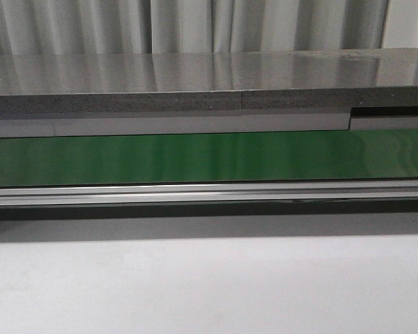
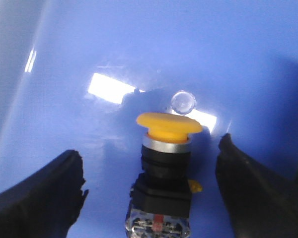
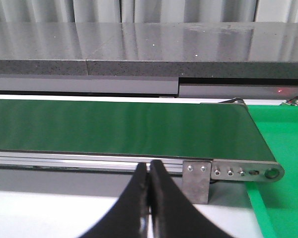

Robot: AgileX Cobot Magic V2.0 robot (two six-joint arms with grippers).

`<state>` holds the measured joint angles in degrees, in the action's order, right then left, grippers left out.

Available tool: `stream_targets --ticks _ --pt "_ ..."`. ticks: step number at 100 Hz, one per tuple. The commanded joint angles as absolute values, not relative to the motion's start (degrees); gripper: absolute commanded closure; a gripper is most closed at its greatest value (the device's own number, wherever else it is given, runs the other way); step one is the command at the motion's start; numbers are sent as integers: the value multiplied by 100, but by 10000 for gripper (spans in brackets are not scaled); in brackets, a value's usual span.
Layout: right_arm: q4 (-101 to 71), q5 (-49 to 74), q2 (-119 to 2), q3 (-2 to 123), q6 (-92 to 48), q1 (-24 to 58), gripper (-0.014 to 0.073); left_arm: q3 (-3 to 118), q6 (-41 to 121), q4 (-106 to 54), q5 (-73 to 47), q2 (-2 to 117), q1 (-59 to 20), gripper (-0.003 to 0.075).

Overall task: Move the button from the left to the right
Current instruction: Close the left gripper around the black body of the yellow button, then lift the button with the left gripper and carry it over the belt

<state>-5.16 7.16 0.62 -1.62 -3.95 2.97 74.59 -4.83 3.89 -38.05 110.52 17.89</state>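
While the button (image 2: 165, 163) stands low in the left wrist frame on a blue surface (image 2: 139, 49), between the spread, untouching left pincer (image 2: 151, 183), nothing is grasped yet; the right pincer (image 3: 149, 198) sits closed and empty near the green belt (image 3: 114, 129).

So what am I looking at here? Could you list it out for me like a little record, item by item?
button: yellow-capped push-button on a black body, standing on a glossy blue surface
left tool: open, one finger on each side of the button, not touching it
right tool: fingers closed together, holding nothing, facing the belt
belt: long green conveyor belt, nothing on it in the front view
belt end: metal roller bracket, seen from the right wrist
behind belt: grey stone-like counter
button moved yet: no
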Motion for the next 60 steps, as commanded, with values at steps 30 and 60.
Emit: stream_targets --ticks 30,60 --pt "-473 224 177 -72 -418 253 661 7639 -508 401 -3526 10756 1805 184" --pt "-473 224 177 -72 -418 253 661 7639 -508 401 -3429 10764 1805 184"
